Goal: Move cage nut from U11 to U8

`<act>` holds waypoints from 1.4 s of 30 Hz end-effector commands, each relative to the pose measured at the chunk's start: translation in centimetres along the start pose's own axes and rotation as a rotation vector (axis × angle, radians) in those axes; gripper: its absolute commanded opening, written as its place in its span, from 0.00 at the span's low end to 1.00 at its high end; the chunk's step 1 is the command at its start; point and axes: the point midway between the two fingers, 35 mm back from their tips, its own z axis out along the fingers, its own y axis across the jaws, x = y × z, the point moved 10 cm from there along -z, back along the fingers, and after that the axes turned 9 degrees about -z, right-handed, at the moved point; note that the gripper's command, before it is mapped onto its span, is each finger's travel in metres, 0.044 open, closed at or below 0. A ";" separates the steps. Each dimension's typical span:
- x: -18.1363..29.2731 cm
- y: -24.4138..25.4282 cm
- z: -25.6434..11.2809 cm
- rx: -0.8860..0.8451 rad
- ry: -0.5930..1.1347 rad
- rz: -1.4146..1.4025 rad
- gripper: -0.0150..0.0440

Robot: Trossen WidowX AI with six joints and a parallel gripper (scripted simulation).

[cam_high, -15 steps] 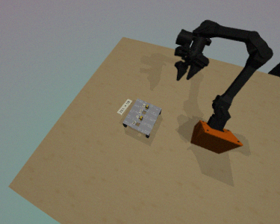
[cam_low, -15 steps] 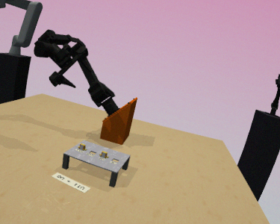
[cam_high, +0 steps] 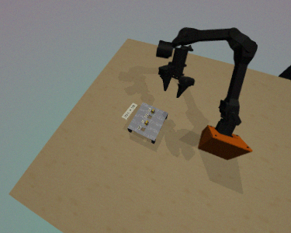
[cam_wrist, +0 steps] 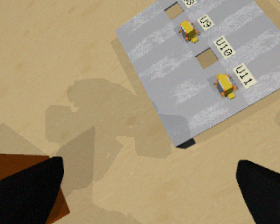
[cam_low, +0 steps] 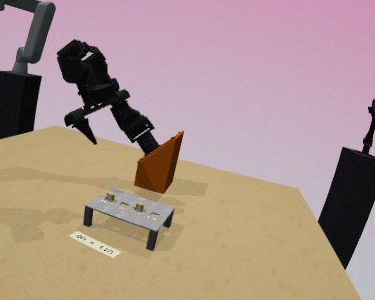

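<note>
The grey rail plate (cam_high: 157,127) (cam_low: 127,216) (cam_wrist: 162,65) stands on short black legs. A yellow cage nut (cam_high: 152,111) (cam_low: 112,199) (cam_wrist: 225,85) sits at hole U11, near one end of the row. The other nut (cam_high: 146,123) (cam_low: 139,207) (cam_wrist: 188,30) sits at U9. Hole U10 (cam_high: 150,117) (cam_low: 123,205) (cam_wrist: 206,58) and hole U8 (cam_high: 143,129) (cam_low: 154,215) (cam_wrist: 174,10) are empty. My gripper (cam_high: 171,93) (cam_wrist: 151,167) is wide open and empty, above and off to the side of the plate. The nuts' wings under the plate are hidden.
A white label card (cam_high: 129,111) (cam_low: 95,244) lies beside the plate. The arm's orange base (cam_high: 223,145) (cam_low: 157,170) (cam_wrist: 25,165) stands on the wooden table (cam_high: 87,171) (cam_low: 227,240). Beyond the table, a grey arm (cam_low: 39,32) and a small dark arm (cam_low: 371,125) stand on black pedestals.
</note>
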 end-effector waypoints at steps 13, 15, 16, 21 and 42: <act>-10.9 -1.5 9.7 0.218 0.593 -0.516 1.00; -10.8 -1.6 9.9 0.218 0.592 -0.517 1.00; -10.4 -1.9 10.5 0.218 0.591 -0.517 1.00; -8.6 -3.1 13.5 0.219 0.595 -0.516 1.00; -8.6 -3.1 13.5 0.219 0.595 -0.516 0.46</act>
